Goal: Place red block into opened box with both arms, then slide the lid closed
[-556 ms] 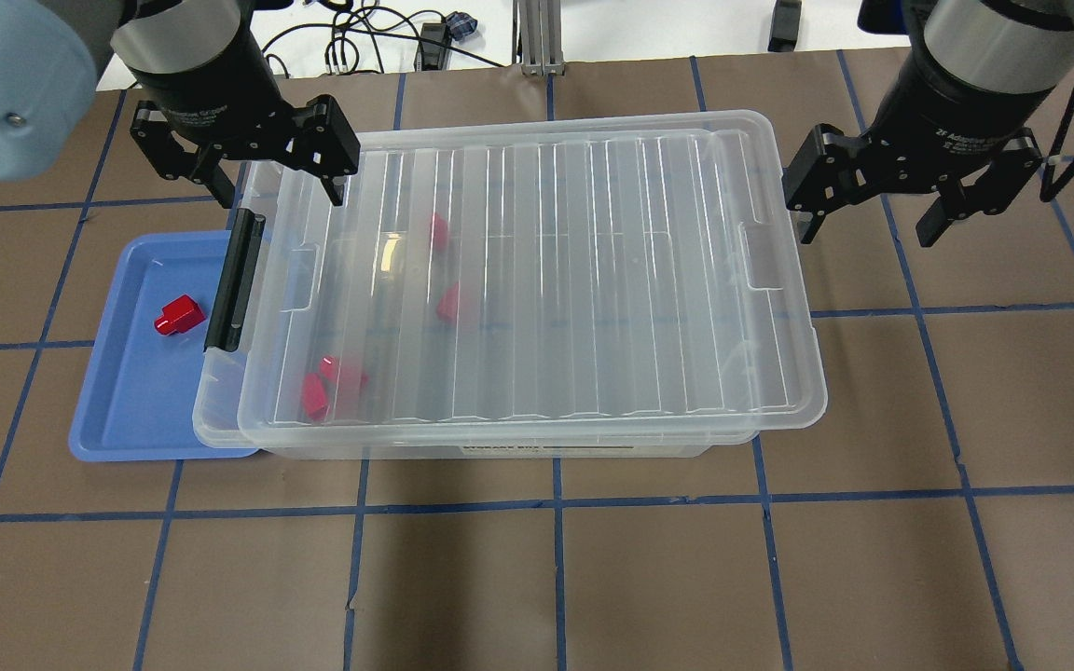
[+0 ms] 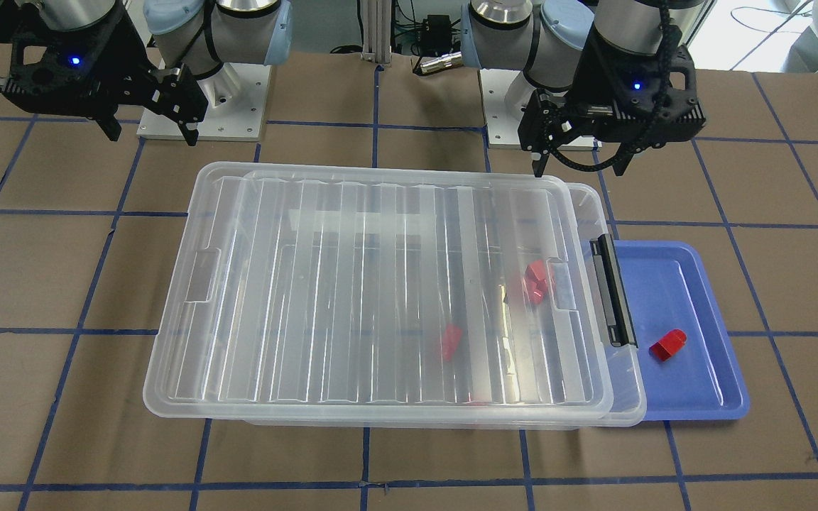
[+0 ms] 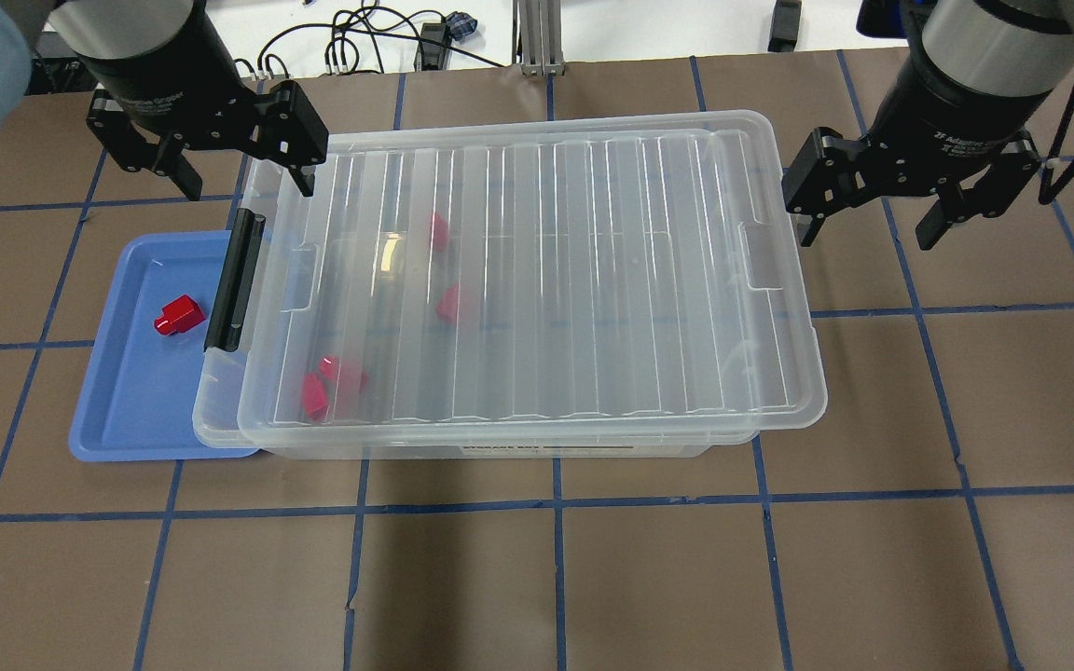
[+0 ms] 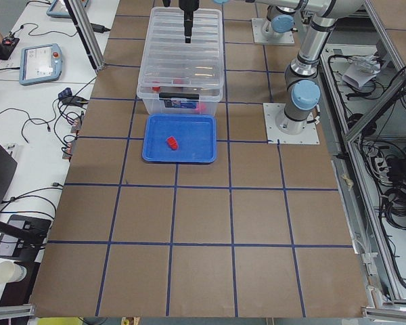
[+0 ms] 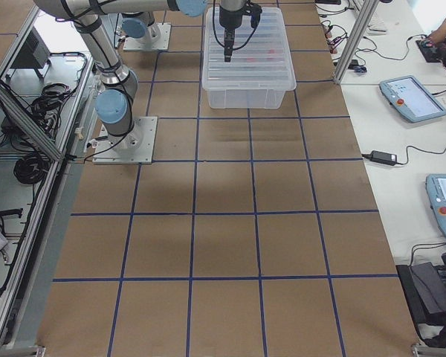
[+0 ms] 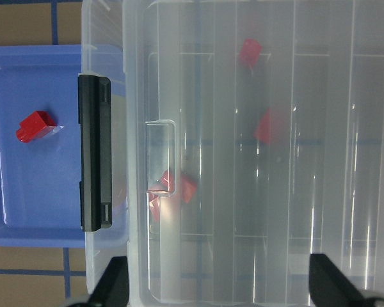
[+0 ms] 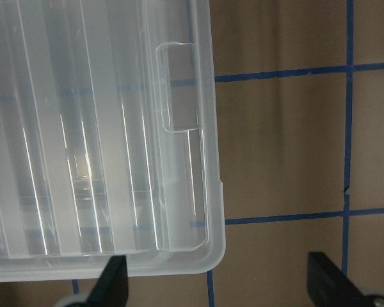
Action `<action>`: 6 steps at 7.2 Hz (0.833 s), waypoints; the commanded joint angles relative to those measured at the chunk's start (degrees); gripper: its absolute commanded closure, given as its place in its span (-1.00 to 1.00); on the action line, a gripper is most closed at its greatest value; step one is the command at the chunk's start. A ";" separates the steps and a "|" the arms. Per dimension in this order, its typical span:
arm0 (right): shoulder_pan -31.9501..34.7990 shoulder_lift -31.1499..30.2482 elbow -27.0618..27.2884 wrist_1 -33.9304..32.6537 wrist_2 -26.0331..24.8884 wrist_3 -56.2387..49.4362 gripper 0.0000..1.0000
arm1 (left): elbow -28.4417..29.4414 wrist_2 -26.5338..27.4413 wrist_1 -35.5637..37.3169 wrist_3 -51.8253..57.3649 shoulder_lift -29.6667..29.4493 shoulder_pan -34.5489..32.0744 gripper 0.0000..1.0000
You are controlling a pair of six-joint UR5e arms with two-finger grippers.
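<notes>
The clear box sits mid-table with the ribbed lid lying on it, shifted slightly right so a narrow strip by the black latch stays uncovered. Through the lid I see red blocks inside. Another red block lies on the blue tray, also in the left wrist view. My left gripper hangs open and empty over the box's far left corner. My right gripper is open and empty just beyond the lid's right end.
The blue tray lies partly under the box's latch end. Brown table with blue tape grid surrounds everything. Cables and a metal post stand behind the table's far edge. Tablets and cables lie on side benches.
My left gripper has moved left and back, off the lid's far left corner. The right gripper, box, lid and blocks have stayed where they were.
</notes>
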 commanded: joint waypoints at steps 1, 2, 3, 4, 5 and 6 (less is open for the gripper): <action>-0.44 0.80 0.17 -0.58 -0.37 -0.18 -1.00 | -0.35 0.03 -1.82 4.19 0.57 1.98 -1.00; -0.45 3.07 0.69 -1.28 -0.72 -0.18 -1.00 | -0.35 -0.57 -2.01 4.30 0.58 1.98 -1.00; -0.45 6.05 0.61 -5.46 -0.81 -0.27 -1.00 | -0.79 -0.41 -2.10 4.22 0.49 2.07 -1.00; -0.45 8.87 0.69 -10.55 -0.90 -0.27 -1.00 | -1.06 -0.49 -1.92 4.13 0.66 1.89 -1.00; -0.45 12.12 0.70 -11.99 -0.90 -0.01 -1.00 | -1.14 -0.58 -1.57 3.96 0.23 1.98 -1.00; -0.45 13.80 0.70 -13.23 -0.81 -0.01 -1.00 | -1.32 -0.58 -1.57 3.78 0.14 1.89 -1.00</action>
